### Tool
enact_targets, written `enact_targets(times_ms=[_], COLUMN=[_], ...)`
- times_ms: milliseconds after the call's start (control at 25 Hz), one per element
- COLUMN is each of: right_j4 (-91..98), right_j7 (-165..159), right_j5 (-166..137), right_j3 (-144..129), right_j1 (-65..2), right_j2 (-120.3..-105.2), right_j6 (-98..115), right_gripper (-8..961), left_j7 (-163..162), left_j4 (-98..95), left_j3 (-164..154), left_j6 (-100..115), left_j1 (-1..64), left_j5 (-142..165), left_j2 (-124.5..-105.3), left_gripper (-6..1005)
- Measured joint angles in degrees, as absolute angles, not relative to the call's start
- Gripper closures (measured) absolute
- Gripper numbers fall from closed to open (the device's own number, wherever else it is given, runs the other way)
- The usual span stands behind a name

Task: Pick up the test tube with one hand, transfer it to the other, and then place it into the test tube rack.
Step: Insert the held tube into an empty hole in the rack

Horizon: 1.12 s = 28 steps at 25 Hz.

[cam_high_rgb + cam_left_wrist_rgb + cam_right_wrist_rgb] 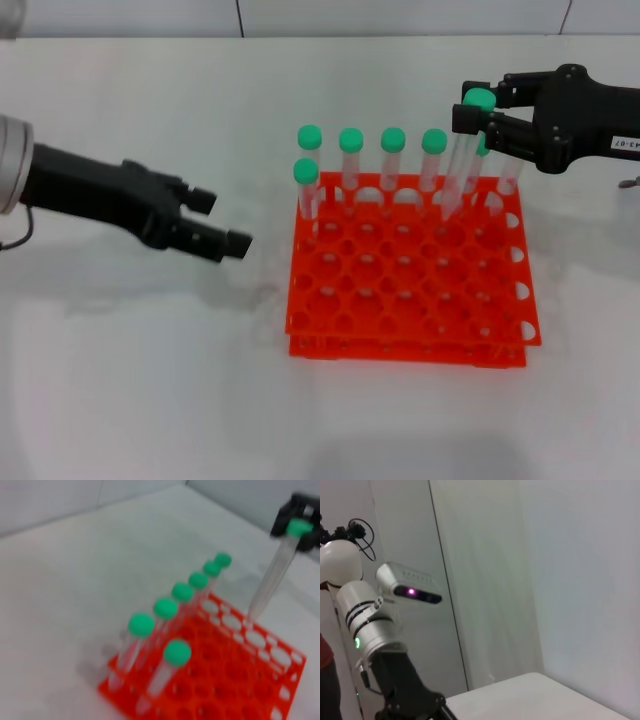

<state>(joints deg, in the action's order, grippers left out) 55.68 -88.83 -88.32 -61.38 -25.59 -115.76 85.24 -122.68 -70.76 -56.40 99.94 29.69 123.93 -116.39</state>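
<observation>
My right gripper [472, 108], black with a white label, is shut on the green cap end of the test tube [458, 165]. It holds the tube tilted over the back right of the orange-red rack [400, 300], and the tube's lower tip hangs in the air above the rack. The left wrist view shows the same tube [272, 577], the right gripper [300, 522] and the rack [235, 675]. My left gripper [225, 220] is open and empty, well above the table just left of the rack.
Several other green-capped tubes [350, 150] stand in the rack's back row and far-left column [167, 610]. One more cap [484, 146] shows behind the held tube. The right wrist view shows the left arm [375, 635], walls, part of the table and the edge of a person.
</observation>
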Motion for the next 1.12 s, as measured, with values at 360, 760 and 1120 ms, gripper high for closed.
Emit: enact_targets(times_ms=[360, 760, 1120], right_j4=[54.13, 54.05, 53.67], right_j7=[-88.71, -88.88, -87.76], right_j5=[-86.22, -83.52, -79.18], right_j3=[-64.55, -67.71, -74.47], right_j1=[-25.52, -26.00, -27.28], right_j2=[-115.87, -115.87, -115.89], right_j6=[83.39, 80.79, 73.68], right_gripper=[686, 687, 687], left_j7=[-112.83, -100.85, -97.26], left_j4=[-71.50, -71.31, -70.46], left_j3=[-54.06, -51.05, -51.15], left_j6=[100.08, 101.14, 102.01], left_j1=[24.35, 21.53, 21.82], left_j5=[126.88, 127.41, 128.20], left_j2=[-116.02, -116.33, -116.82], left_gripper=[111, 111, 111])
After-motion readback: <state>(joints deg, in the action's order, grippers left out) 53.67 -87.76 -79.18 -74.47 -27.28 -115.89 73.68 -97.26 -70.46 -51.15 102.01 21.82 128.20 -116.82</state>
